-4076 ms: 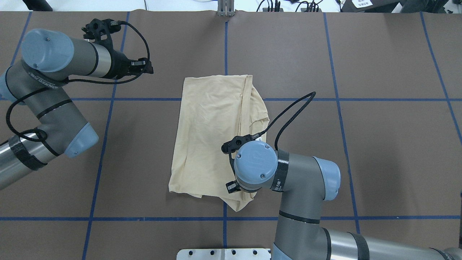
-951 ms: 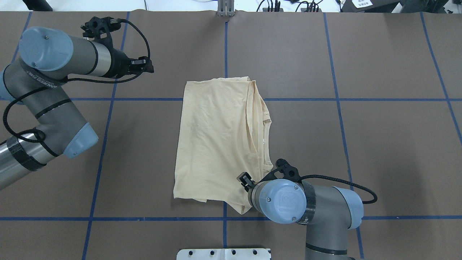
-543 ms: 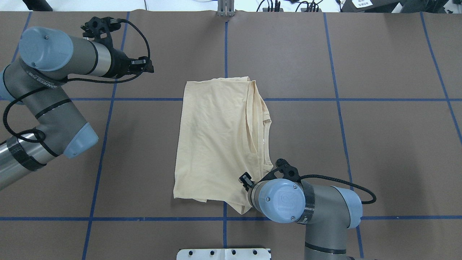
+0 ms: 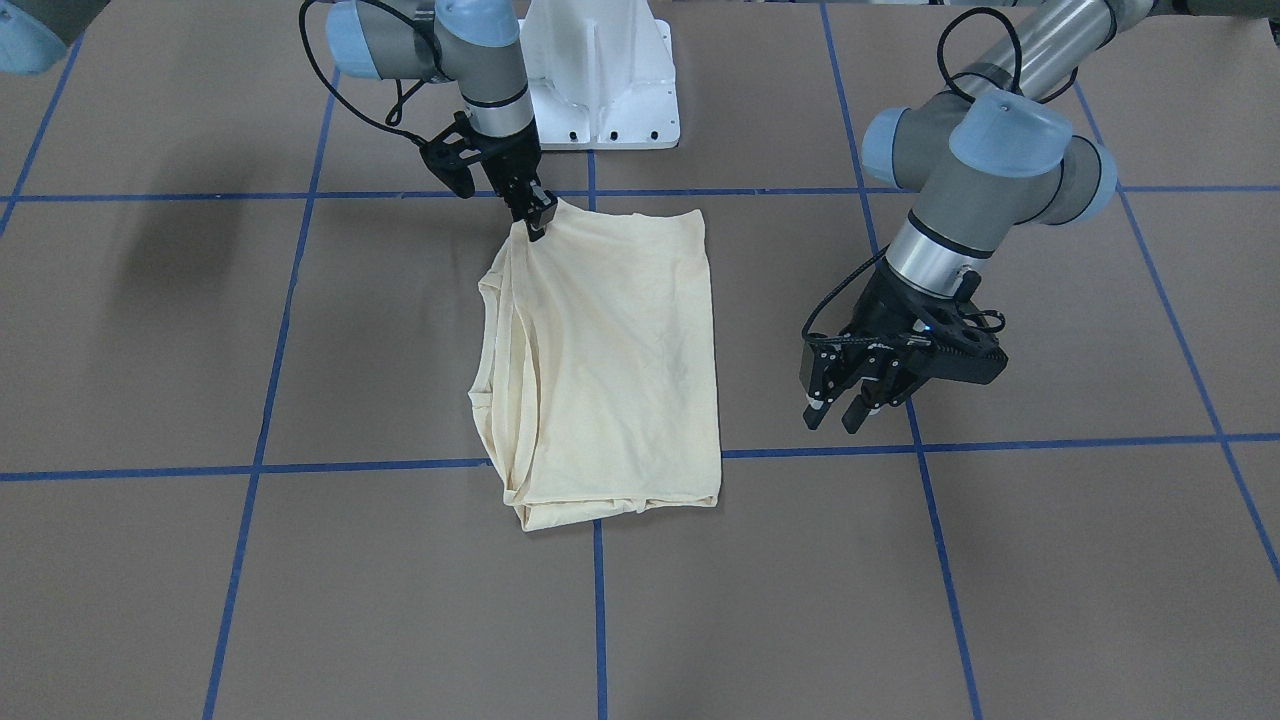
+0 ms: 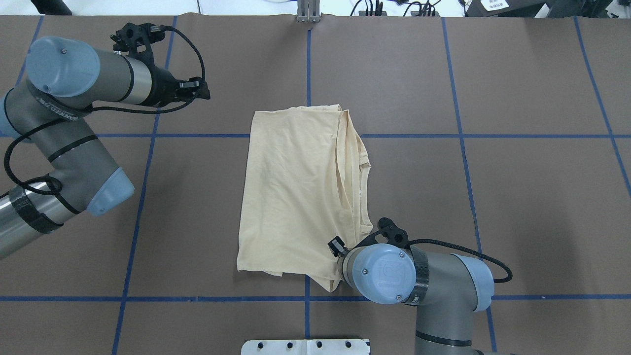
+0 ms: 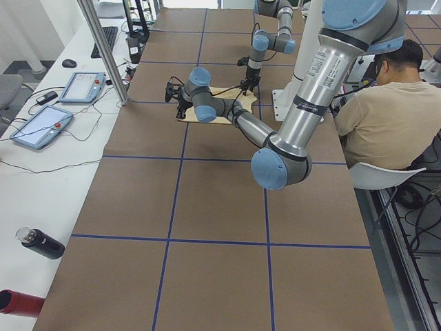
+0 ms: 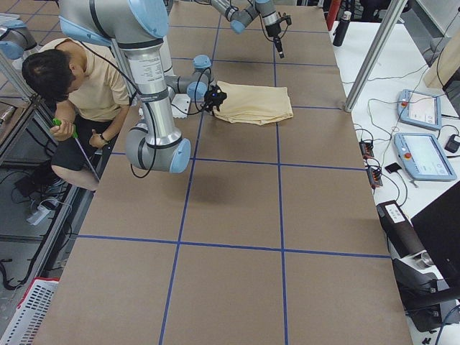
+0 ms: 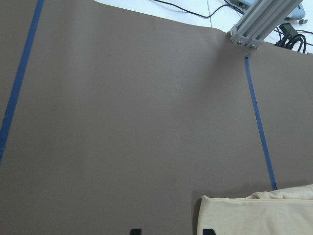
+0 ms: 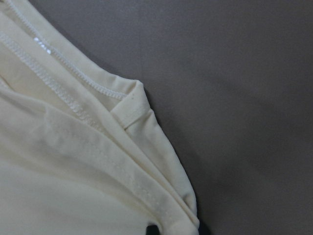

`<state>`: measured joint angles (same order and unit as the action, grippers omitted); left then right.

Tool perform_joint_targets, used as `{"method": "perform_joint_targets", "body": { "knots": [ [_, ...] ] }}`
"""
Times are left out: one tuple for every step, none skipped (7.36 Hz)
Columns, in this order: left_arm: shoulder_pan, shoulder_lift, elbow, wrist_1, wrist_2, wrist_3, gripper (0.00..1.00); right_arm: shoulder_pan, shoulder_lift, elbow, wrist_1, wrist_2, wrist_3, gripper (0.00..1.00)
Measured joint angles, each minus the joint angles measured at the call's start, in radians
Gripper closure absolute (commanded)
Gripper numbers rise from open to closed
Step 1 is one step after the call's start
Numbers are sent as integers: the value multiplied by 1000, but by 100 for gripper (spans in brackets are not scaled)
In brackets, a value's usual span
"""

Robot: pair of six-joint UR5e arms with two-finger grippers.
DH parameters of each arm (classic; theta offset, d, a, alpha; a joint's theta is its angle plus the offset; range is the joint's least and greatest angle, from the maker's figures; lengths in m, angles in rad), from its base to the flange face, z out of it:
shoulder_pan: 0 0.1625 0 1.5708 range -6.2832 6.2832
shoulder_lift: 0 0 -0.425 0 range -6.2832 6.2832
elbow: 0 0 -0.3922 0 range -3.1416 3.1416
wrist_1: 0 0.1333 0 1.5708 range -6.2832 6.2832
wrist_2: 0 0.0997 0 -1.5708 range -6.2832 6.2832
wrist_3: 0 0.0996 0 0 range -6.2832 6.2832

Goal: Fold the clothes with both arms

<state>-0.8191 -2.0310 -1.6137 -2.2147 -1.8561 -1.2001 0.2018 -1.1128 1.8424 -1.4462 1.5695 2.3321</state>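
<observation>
From across the worktop [image 4: 300,600], the cream shirt [image 4: 610,370] lies folded into a tall rectangle near the middle, with its stacked edges showing along the side toward the robot's right. The right gripper [image 4: 536,226] is down at the shirt's corner nearest the robot's base, its jaws still part open and closing on the fabric. The left gripper [image 4: 845,408] hangs above bare worktop well apart from the shirt, its jaws spread and holding nothing. From overhead, the shirt [image 5: 296,192] lies across a blue tape line [image 5: 197,135]. The right gripper [image 5: 337,246] is mostly hidden under its own wrist at the shirt's near right corner, and the left gripper [image 5: 203,91] sits off to the side of the far left corner, apart from it. In the right-end view the shirt [image 7: 255,104] is a flat folded pad with the right gripper [image 7: 213,97] at its left edge. The left wrist camera shows two black fingertips [image 8: 135,231] with only brown worktop between them, and the shirt [image 8: 254,215] just beyond. The right wrist camera shows the shirt's [image 9: 73,161] layered hems, with the corner running down between dark fingertips [image 9: 154,230].
</observation>
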Motion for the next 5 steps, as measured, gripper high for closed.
{"method": "perform_joint_targets", "body": {
  "knots": [
    [0,0,0,0,0,0,48,-1,0,0,1,1,1,100],
    [0,0,-1,0,0,0,47,-1,1,2,1,4,1,100],
    [0,1,-7,2,-1,-3,47,2,0,7,1,7,-1,100],
    [2,4,-21,4,-2,-41,47,6,-2,17,1,13,-2,100],
    [7,9,-40,3,-1,-125,46,10,-9,33,0,20,-3,100]
  ]
}}
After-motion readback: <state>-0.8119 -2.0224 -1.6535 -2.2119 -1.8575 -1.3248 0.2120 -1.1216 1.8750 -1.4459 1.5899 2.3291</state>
